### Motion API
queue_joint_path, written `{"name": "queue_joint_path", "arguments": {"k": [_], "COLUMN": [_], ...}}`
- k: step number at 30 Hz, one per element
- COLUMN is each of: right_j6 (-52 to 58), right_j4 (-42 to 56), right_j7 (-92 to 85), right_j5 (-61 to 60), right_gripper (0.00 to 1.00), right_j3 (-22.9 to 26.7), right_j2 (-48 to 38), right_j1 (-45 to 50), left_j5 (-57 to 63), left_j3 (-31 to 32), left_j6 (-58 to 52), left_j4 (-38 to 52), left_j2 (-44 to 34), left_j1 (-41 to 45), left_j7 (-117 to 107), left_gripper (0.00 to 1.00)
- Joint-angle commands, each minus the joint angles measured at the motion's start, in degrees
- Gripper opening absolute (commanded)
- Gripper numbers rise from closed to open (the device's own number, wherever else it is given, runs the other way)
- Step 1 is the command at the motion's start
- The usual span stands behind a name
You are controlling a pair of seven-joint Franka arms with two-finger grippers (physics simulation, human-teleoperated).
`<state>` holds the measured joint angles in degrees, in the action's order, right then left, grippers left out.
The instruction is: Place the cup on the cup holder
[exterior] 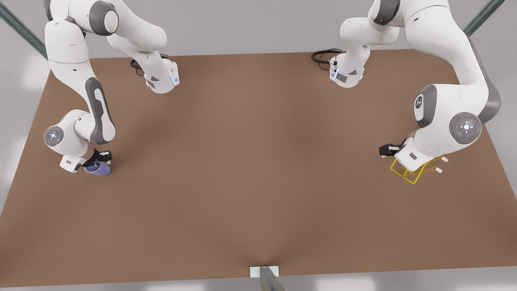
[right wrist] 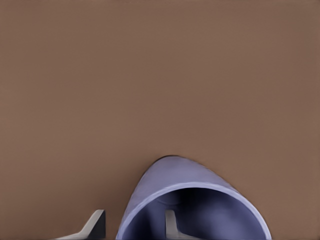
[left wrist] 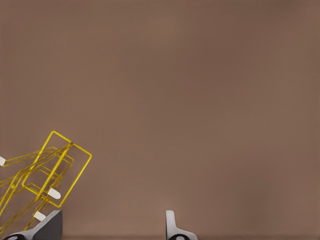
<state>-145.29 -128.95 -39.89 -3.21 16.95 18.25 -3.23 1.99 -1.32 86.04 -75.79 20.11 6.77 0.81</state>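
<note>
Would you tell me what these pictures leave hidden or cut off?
- Cup holder: in the front view, the arm behind the left gripper covers its upper part; the left wrist view's edge crops it.
- Cup: in the front view, the right gripper hides its rim; the right wrist view's edge crops its mouth.

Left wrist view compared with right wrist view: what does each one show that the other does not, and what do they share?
The left wrist view shows the yellow wire cup holder with white-capped prongs beside the open left gripper. The right wrist view shows the pale lavender-blue tapered cup, with one finger of the right gripper inside its mouth and one outside the wall. Both show the plain brown table.
</note>
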Motion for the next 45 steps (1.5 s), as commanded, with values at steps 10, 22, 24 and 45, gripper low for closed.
{"name": "queue_joint_path", "arguments": {"k": [10, 22, 24, 45], "right_j6": [-1.58, 15.82, 17.85, 6.60], "right_j4": [0.28, 6.34, 9.24, 45.63], "right_j7": [-4.67, 22.31, 31.98, 54.39], "right_j5": [-0.04, -3.82, -3.82, -54.44], "right_gripper": [0.21, 0.21, 0.21, 0.21], "right_j3": [0.01, -11.59, -12.56, -26.45], "right_j2": [1.09, -8.14, -7.79, 21.13], "right_j1": [-0.11, 10.70, 15.53, 40.06], "left_j5": [0.03, 0.12, 0.12, 0.30], "left_j3": [0.00, 0.61, 0.79, 0.88], "left_j6": [-0.09, -0.96, -0.88, -0.53], "left_j4": [0.11, 0.11, 0.11, 0.11], "left_j2": [0.11, -0.16, -0.16, 0.28], "left_j1": [0.09, 0.79, 0.79, 1.58], "left_j7": [-0.10, -2.30, -3.09, -4.58], "left_gripper": [1.00, 1.00, 1.00, 1.00]}}
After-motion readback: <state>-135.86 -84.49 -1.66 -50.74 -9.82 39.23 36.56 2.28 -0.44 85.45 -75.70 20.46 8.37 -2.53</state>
